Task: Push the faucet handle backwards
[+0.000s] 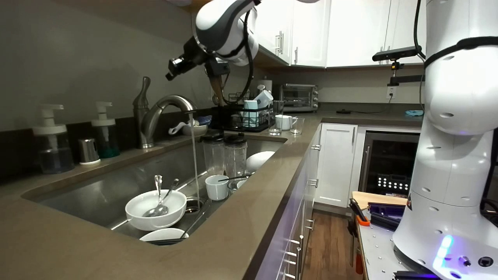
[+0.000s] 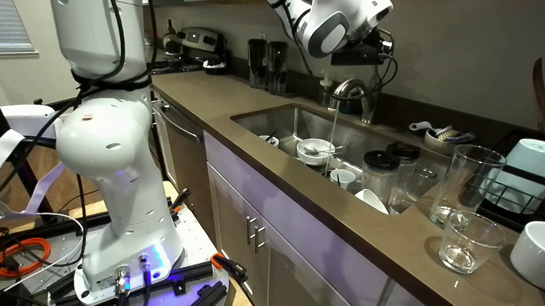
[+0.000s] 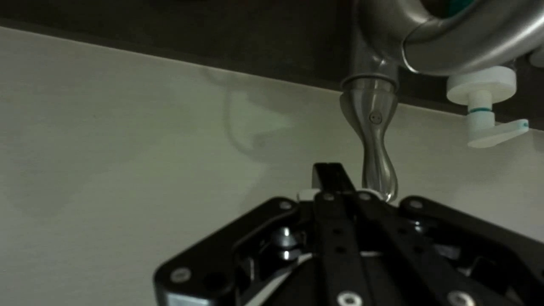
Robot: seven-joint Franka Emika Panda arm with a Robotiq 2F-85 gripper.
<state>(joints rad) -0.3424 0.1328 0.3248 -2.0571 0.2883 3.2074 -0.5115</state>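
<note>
In an exterior view I see the robot arm (image 1: pixel 227 31) reaching over the sink (image 1: pixel 97 194), its gripper (image 1: pixel 171 73) poised in the air, higher than the faucet handle (image 1: pixel 143 92) and near it. The handle stands upright on top of the faucet body (image 1: pixel 140 121), and a strip of wall (image 1: pixel 97 46) shows between it and the gripper. Water (image 1: pixel 194 155) runs from the arched spout (image 1: pixel 171 100) down past a white bowl (image 1: pixel 148 221) with spoons (image 1: pixel 156 211) in it.

Also in an exterior view, a black box (image 2: pixel 356 56) on the arm hangs over the spout, with a cable (image 2: pixel 397 70) looping below. Behind these the handle shows only in part, and how wide the gripper stands I can't tell. Two clear containers (image 2: pixel 380 178) with black lids stand in the sink; two drinking glasses (image 2: pixel 471 244) stand on the counter (image 2: pixel 229 93).

In the wrist view everything stands upside down: a pump dispenser (image 3: pixel 482 88) hangs head-down and the handle points downward, its rounded tip just beside the gripper's fingers (image 3: pixel 329 176). They lie flat against each other, so the grip is narrow. Whether the metal touches them I can't tell.
</note>
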